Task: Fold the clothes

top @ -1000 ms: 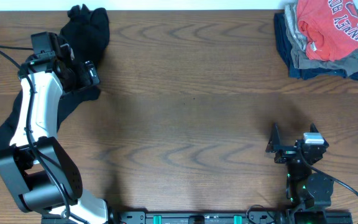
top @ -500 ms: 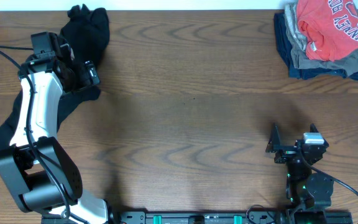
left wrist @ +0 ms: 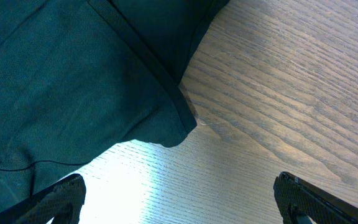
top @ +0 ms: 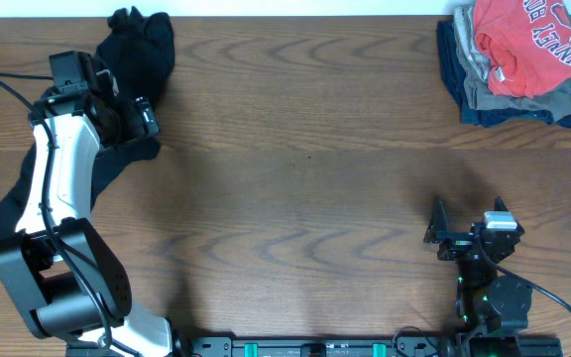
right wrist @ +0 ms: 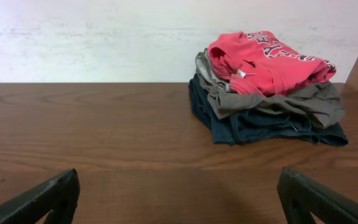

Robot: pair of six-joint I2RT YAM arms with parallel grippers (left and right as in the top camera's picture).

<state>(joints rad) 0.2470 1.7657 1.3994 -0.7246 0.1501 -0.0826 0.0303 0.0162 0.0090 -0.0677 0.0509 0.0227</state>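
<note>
A black garment [top: 139, 59] lies crumpled at the table's far left, running down under my left arm. In the left wrist view its dark cloth [left wrist: 73, 81] fills the upper left, with a hem corner on the wood. My left gripper [top: 127, 117] is open and empty well above that cloth's edge; its fingertips show in the left wrist view [left wrist: 179, 199]. My right gripper [top: 446, 230] is open and empty, held up at the front right, also seen in the right wrist view [right wrist: 179, 193]. A stack of folded clothes [top: 515, 59], red on top, sits at the far right [right wrist: 266, 87].
The brown wooden table [top: 305, 169] spans the view. A white wall [right wrist: 92, 37] runs behind the far edge. A black rail with green lights [top: 315, 347] lines the front edge.
</note>
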